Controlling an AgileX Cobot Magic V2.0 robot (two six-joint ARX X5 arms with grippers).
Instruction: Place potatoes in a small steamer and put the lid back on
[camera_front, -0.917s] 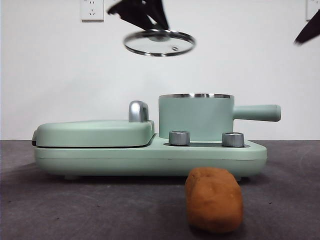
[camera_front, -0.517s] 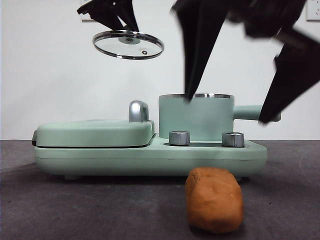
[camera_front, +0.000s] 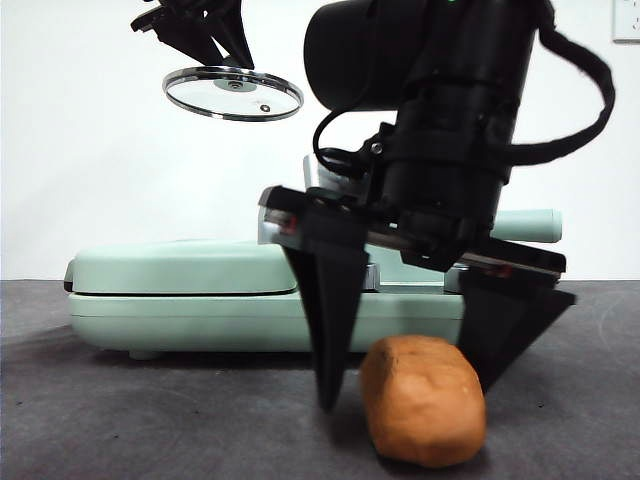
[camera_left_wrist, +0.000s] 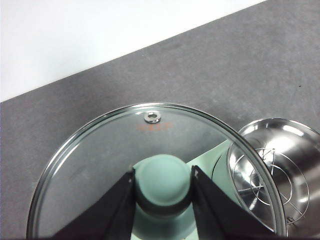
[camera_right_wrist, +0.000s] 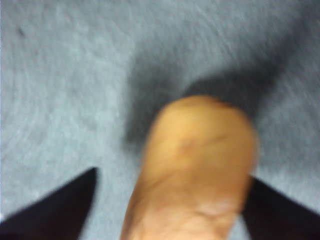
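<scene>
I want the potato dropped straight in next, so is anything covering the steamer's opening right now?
Nothing visible does. The left gripper holds the lid by its knob, raised off to one side, and the small steamer shows open. The right gripper straddles the potato.

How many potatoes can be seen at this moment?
1. The potato lies on the table in front of the cooker, between the open jaws of the right pincer. The arm hides most of the pot, so more could be there.
</scene>
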